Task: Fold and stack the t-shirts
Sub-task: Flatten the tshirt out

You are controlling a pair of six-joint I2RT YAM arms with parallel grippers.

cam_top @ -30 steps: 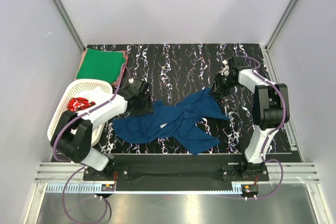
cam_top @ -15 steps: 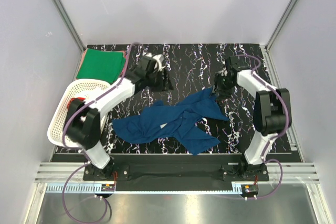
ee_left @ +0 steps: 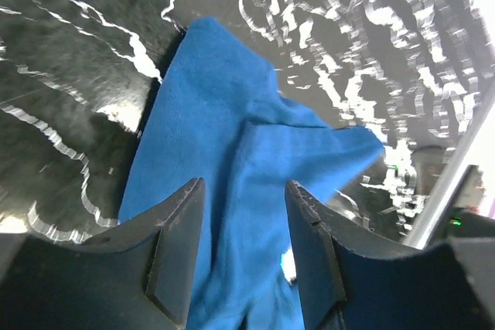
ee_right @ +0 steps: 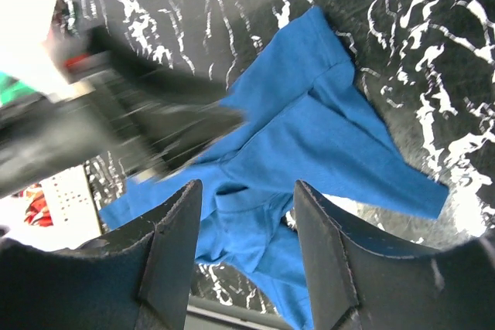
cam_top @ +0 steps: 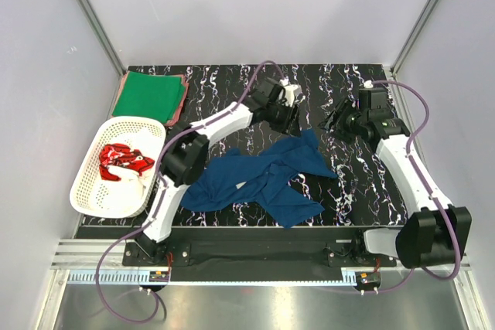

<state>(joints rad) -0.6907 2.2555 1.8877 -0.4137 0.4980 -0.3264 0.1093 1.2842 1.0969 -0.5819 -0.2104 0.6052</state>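
**Q:** What bounds the working area, and where is there free surface?

**A:** The black marbled table [cam_top: 352, 191] is enclosed by pale walls [cam_top: 46, 52] at left, back and right. Bare surface runs along the far strip and down the right side.

**Q:** Where do the garments lie?

**A:** The navy t-shirt [cam_top: 263, 179] is spread crumpled across the centre, and one corner reaches toward the far right. The white lattice basket [cam_top: 87, 191] overhangs the left edge and holds the red t-shirt [cam_top: 120, 160]. The folded green t-shirt [cam_top: 148, 94] fills the far left corner. The reddish-pink t-shirt [cam_top: 184, 86] shows only as a thin margin beneath it.

**Q:** And the tools?

**A:** The left gripper [cam_top: 290, 117] hangs just beyond the navy shirt's far corner. Its jaws are parted and empty, with cloth visible below the gap in the wrist view. The right gripper [cam_top: 331, 120] sits beside the same corner on the right. Its jaws are likewise apart and grasp nothing, and the shirt lies well beneath them.
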